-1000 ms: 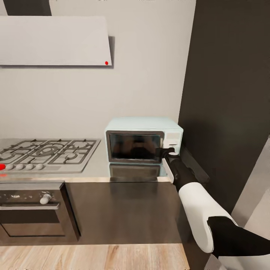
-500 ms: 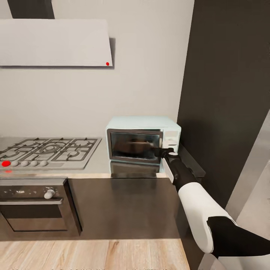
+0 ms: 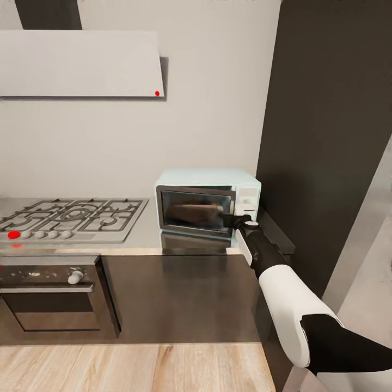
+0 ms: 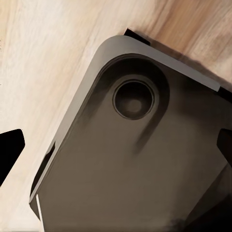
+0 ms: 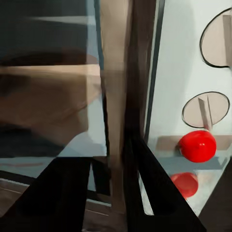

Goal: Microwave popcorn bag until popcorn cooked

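The microwave (image 3: 207, 209) sits on the countertop (image 3: 142, 237) against the grey wall, right of the hob (image 3: 71, 218) and beside a tall dark cabinet (image 3: 321, 136). Its door (image 3: 195, 210) stands slightly ajar at the right edge, next to the white panel (image 3: 247, 202). My right gripper (image 3: 233, 220) is at that edge; in my right wrist view its dark fingers (image 5: 150, 188) straddle the door's silver frame (image 5: 116, 111), clenched on it, with two knobs (image 5: 207, 109) and a red light (image 5: 197, 145) just beside. My left wrist view looks down on a grey base plate (image 4: 130, 154) over wood floor (image 4: 43, 72); whether my left gripper is released or closed I cannot tell. An oven (image 3: 51, 296) sits below the hob, a white hood (image 3: 79, 62) above.
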